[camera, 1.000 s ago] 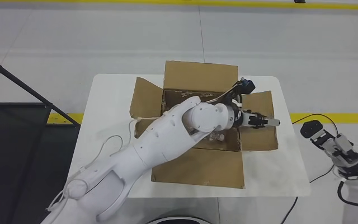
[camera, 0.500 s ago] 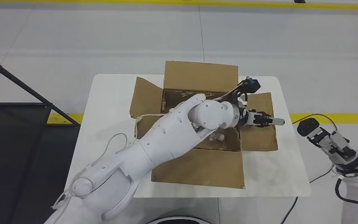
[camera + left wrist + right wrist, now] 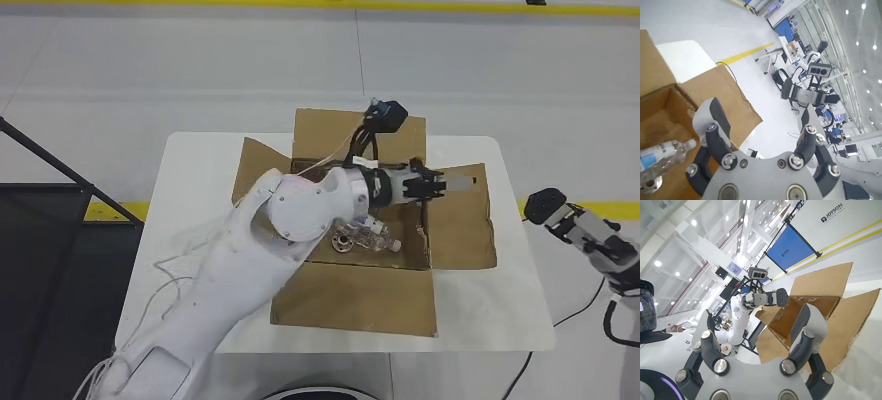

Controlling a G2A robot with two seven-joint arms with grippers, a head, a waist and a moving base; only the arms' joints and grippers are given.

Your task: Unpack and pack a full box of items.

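An open cardboard box [image 3: 362,137] stands on the white table [image 3: 200,170] with its flaps spread. Inside lie a clear plastic bottle [image 3: 378,236] with a white cap and a round metal flange [image 3: 342,241]; both also appear as the bottle [image 3: 664,151] and flange [image 3: 649,184] in the left wrist view. My left gripper [image 3: 458,184] hovers above the box's right wall, open and empty, its fingers [image 3: 719,113] wide apart. My right gripper [image 3: 755,321] is off the table's right edge, open and empty, facing the box [image 3: 810,313].
The box's right flap [image 3: 462,225] lies flat under the left gripper. The front flap [image 3: 360,300] covers the table's near side. The right arm [image 3: 590,235] hangs beyond the table edge. Bare table lies left of the box.
My left gripper has pulled back from the right flap toward the box's far side and the wrist has turned, uncovering the bottle and flange. The right arm shifted slightly.
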